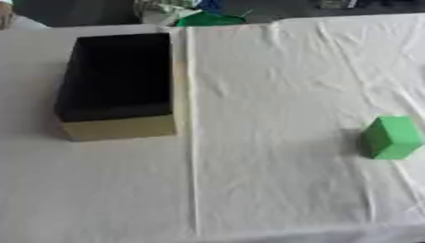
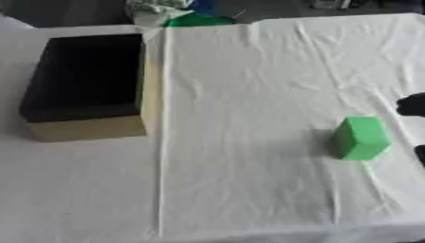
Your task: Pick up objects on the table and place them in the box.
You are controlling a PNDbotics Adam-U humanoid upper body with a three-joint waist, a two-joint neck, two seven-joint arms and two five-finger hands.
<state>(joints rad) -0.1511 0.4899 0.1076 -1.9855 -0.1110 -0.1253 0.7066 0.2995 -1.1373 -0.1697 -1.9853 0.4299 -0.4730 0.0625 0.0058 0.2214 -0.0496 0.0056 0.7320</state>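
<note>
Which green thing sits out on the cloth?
The green block, alone on the right of the white cloth; the other green shape lies at the far edge, past the box.

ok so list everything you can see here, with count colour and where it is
box: one, tan outside with a dark inside, open top, left part of the table
green block: one, green, on the cloth at the right, apart from the box
tablecloth: one, white and wrinkled, covering the table
clutter: green, white and blue shapes past the far table edge, too unclear to name
right robot hand: a dark part at the right edge of the right eye view, just beyond the block; fingers not readable
left robot hand: not in view
</note>
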